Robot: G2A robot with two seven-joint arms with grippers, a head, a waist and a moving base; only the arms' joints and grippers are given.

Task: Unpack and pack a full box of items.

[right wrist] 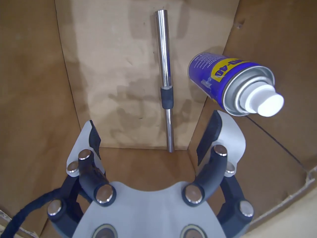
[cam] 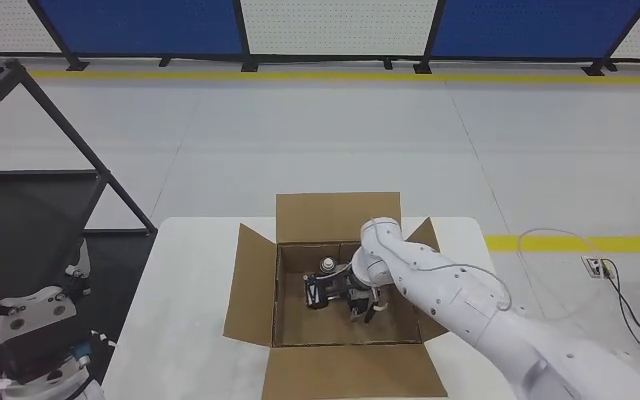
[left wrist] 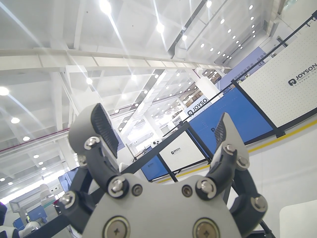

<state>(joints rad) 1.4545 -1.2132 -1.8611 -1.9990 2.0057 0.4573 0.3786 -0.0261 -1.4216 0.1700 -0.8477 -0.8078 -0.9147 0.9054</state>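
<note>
An open cardboard box stands on the white table. My right gripper hangs inside the box, open, with nothing between its fingers, and appears in the top view as right gripper. On the box floor lies a shiny metal rod with a black collar. A blue and yellow spray can with a white nozzle stands upright by the far wall of the box, seen from above as spray can. My left gripper is open, pointing up at the ceiling, holding nothing.
The box flaps are folded outward on all sides. A dark metal frame stands left of the table. Blue and white partition panels line the far floor.
</note>
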